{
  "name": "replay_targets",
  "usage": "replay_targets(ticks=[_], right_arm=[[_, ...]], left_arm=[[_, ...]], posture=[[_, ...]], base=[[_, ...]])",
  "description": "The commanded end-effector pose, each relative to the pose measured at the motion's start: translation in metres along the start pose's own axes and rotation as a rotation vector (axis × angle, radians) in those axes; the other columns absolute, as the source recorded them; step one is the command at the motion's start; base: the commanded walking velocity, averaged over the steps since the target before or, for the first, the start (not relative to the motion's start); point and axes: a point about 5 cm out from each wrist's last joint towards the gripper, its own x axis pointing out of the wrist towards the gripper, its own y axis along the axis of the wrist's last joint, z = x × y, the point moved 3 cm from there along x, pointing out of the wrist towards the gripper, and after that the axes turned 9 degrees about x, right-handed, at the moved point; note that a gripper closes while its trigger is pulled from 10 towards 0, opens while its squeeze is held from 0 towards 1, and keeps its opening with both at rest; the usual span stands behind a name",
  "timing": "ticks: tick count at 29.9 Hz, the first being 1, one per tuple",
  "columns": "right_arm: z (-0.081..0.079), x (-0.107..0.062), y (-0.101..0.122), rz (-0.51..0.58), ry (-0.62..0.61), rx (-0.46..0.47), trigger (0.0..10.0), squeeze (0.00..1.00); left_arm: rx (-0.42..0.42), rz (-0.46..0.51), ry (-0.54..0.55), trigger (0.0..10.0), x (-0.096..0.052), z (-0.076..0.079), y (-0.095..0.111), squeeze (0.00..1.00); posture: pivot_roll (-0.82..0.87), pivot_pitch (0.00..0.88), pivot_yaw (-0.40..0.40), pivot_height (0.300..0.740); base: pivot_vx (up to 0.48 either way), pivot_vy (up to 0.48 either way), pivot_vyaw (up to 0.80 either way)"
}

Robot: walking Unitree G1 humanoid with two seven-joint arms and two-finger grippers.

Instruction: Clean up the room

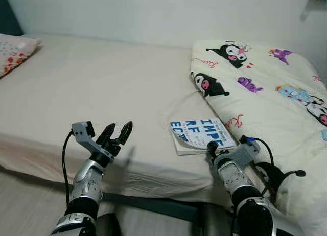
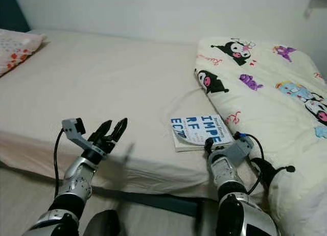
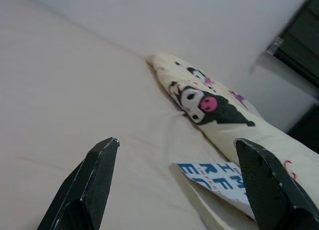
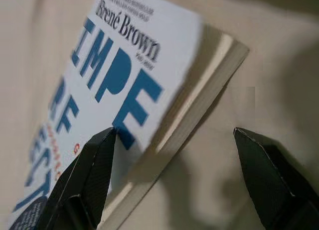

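Lying flat on the bed [image 1: 102, 88] near its front edge, at about 3 o'clock from scene centre: a white book [image 1: 200, 135] with big blue letters, just beside the folded cartoon-print duvet [image 1: 265, 93]. At the book's 6 o'clock corner, the right end effector [image 4: 174, 155], fingers [image 4: 92, 177] spread wide, one tip over the cover, the other past the page edge; contact hard to judge, probably none yet. At 8 o'clock, raised above the mattress edge, the left end effector [image 1: 116, 133], spread wide, gripping nothing. At 10 o'clock, a floral pillow [image 1: 13, 52].
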Motion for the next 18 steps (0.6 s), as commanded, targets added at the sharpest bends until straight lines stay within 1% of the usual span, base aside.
replay_targets(ticks=[1, 2, 3, 5, 7, 8, 10, 12, 14, 17, 18], right_arm=[[0.009, -0.003, -0.027, -0.11, -0.007, 0.087, 10.0, 0.0], [0.003, -0.003, -0.029, -0.119, 0.035, 0.12, 10.0, 0.0], [0.003, -0.003, -0.029, -0.119, 0.035, 0.12, 10.0, 0.0], [-0.004, -0.002, -0.029, -0.126, 0.082, 0.166, 10.0, 0.0], [-0.011, -0.002, -0.03, -0.13, 0.115, 0.188, 10.0, 0.0], [-0.011, -0.002, -0.03, -0.13, 0.115, 0.188, 10.0, 0.0], [-0.021, -0.001, -0.029, -0.136, 0.151, 0.193, 10.0, 0.0], [-0.026, -0.001, -0.029, -0.14, 0.171, 0.199, 10.0, 0.0], [-0.033, 0.0, -0.031, -0.154, 0.181, 0.176, 10.0, 0.0], [-0.036, 0.0, -0.032, -0.16, 0.185, 0.16, 10.0, 0.0], [-0.039, 0.0, -0.033, -0.166, 0.178, 0.126, 10.0, 0.0]], left_arm=[[-0.015, -0.011, 0.005, 10.0, -0.002, 0.001, -0.004, 0.0], [-0.014, -0.009, 0.003, 10.0, -0.002, 0.001, -0.003, 0.0], [-0.014, -0.009, 0.003, 10.0, -0.002, 0.001, -0.003, 0.0], [-0.011, -0.009, 0.0, 10.0, -0.002, 0.001, -0.002, 0.0], [-0.003, -0.015, -0.007, 10.0, -0.002, 0.001, -0.003, 0.0], [-0.003, -0.015, -0.007, 10.0, -0.002, 0.001, -0.003, 0.0], [0.003, -0.019, -0.005, 10.0, -0.003, 0.0, -0.003, 0.0], [0.006, -0.02, -0.002, 10.0, -0.004, -0.001, -0.002, 0.0], [0.01, -0.023, -0.003, 10.0, -0.005, -0.001, -0.002, 0.0], [0.013, -0.024, -0.004, 10.0, -0.006, -0.002, -0.002, 0.0], [0.015, -0.024, -0.004, 10.0, -0.007, -0.002, -0.002, 0.0]], posture=[[0.02, 0.152, 0.024, 0.32], [0.02, 0.151, 0.027, 0.32], [0.02, 0.151, 0.027, 0.32], [0.03, 0.15, 0.031, 0.32], [0.04, 0.151, 0.03, 0.32], [0.04, 0.151, 0.03, 0.32], [0.05, 0.154, 0.031, 0.32], [0.05, 0.155, 0.031, 0.32], [0.06, 0.156, 0.034, 0.32], [0.06, 0.156, 0.034, 0.32], [0.07, 0.156, 0.033, 0.32]], base=[[0.0, 0.0, 0.0], [0.0, 0.0, 0.0], [0.0, 0.0, 0.0], [0.0, 0.0, 0.0], [0.0, 0.0, 0.0], [0.0, 0.0, 0.0], [0.0, 0.0, 0.0], [0.0, 0.0, 0.0], [0.0, 0.0, 0.0], [0.0, 0.0, 0.0], [0.0, 0.0, 0.0]])
